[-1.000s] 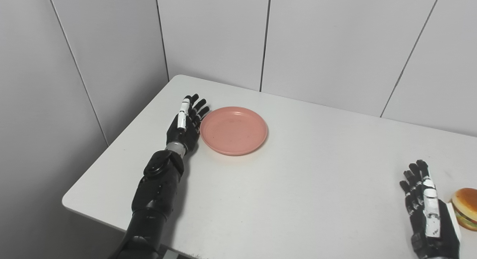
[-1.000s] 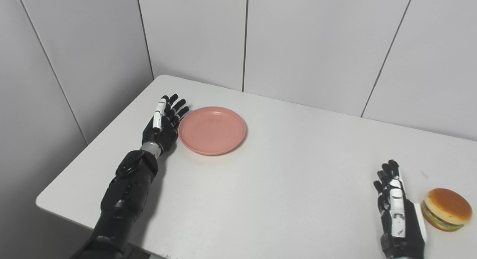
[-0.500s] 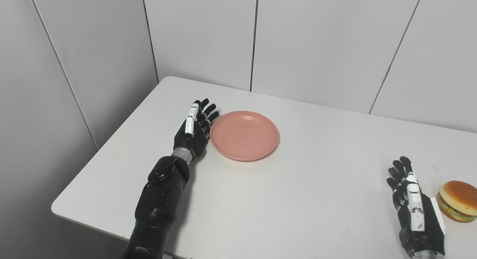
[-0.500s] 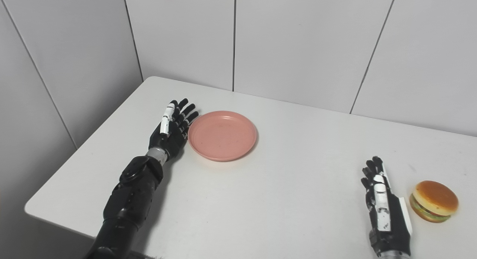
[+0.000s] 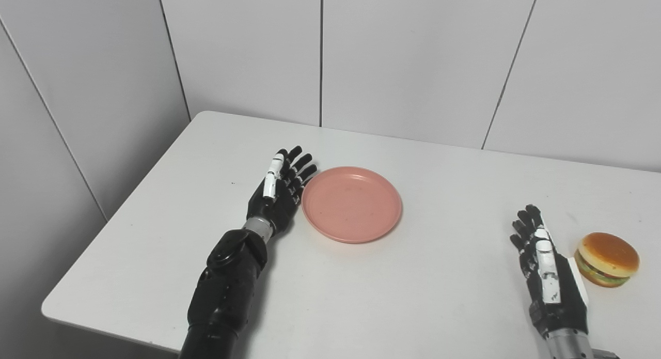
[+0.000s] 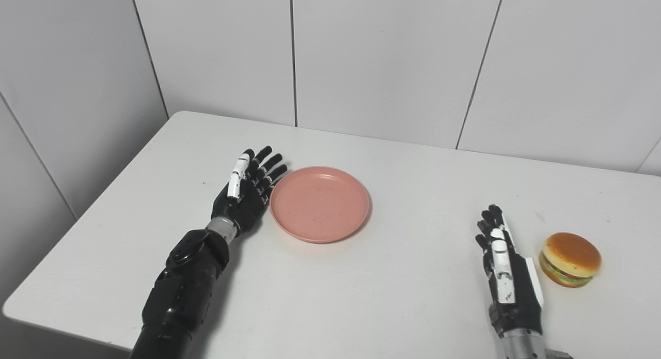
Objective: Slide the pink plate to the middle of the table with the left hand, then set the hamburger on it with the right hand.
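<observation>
The round, shallow pink plastic plate (image 5: 351, 204) lies flat on the white rectangular desk (image 5: 392, 297), a little toward nine o'clock of the desk's middle. The black left hand (image 5: 279, 192) stands on edge against the plate's nine o'clock rim, palm facing the plate, its fingers (image 5: 302, 162) straight and slightly fanned, holding nothing. Whether it actually presses the rim or sits just beside it cannot be told. The sliding step looks under way but not finished: the plate seems to need a short push toward three o'clock.

The toy hamburger (image 6: 570, 252) with its glossy tan bun sits upright near the desk's three o'clock end, well apart from the plate. The black-and-white right hand (image 6: 508, 274) waits just beside it on the nine o'clock side, fingers extended and empty, not touching it. Picking up and placing the hamburger remains entirely undone.
</observation>
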Tool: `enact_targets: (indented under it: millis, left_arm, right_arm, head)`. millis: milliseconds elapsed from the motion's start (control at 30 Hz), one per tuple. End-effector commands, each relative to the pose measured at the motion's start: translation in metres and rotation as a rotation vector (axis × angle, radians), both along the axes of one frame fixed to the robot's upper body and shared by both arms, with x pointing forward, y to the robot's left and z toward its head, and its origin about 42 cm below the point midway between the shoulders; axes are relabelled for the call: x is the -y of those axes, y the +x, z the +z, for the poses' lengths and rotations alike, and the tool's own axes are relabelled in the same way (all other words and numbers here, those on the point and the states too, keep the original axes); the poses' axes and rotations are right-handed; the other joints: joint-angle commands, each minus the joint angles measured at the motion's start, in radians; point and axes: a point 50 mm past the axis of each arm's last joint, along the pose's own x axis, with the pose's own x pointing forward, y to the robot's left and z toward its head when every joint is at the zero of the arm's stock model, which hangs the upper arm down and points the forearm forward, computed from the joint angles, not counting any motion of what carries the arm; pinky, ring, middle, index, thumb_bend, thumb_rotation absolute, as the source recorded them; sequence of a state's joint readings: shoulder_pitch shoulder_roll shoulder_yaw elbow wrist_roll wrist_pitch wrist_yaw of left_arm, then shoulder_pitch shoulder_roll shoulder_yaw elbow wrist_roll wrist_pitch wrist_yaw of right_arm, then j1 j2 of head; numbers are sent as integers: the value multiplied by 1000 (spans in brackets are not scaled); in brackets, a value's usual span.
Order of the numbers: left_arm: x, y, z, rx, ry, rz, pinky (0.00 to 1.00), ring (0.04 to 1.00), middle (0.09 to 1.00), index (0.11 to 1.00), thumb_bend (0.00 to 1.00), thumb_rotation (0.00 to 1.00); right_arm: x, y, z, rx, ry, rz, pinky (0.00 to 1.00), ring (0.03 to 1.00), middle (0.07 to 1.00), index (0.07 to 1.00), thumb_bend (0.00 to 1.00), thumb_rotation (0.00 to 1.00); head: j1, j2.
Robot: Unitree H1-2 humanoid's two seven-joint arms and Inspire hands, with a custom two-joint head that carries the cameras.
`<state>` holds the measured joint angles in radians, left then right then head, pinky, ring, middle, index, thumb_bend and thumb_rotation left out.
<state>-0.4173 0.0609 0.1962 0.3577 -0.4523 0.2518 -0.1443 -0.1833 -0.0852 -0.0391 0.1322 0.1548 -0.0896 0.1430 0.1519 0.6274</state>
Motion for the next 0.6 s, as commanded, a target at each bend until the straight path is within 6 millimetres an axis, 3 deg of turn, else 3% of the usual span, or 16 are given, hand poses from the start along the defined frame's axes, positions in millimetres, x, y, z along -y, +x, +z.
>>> enact_targets:
  millis: [0,300,567]
  left_arm:
    - [12,-4,-5,-42,-14,-47,945,927,928,928,351,1000]
    - [47,-17,8,-35,-48,-150,955,938,940,940,339,1000]
    - [63,-30,11,-38,-74,-222,974,950,960,964,329,1000]
  right_arm:
    - [-10,-7,-16,-64,22,1,991,976,974,975,315,1000]
    - [-17,-9,-13,-75,18,-7,976,967,970,973,330,1000]
    - [-25,-11,-9,-79,40,-1,970,954,961,973,306,1000]
  head:
    - [-9,4]
    - [-64,22]
    - [-124,33]
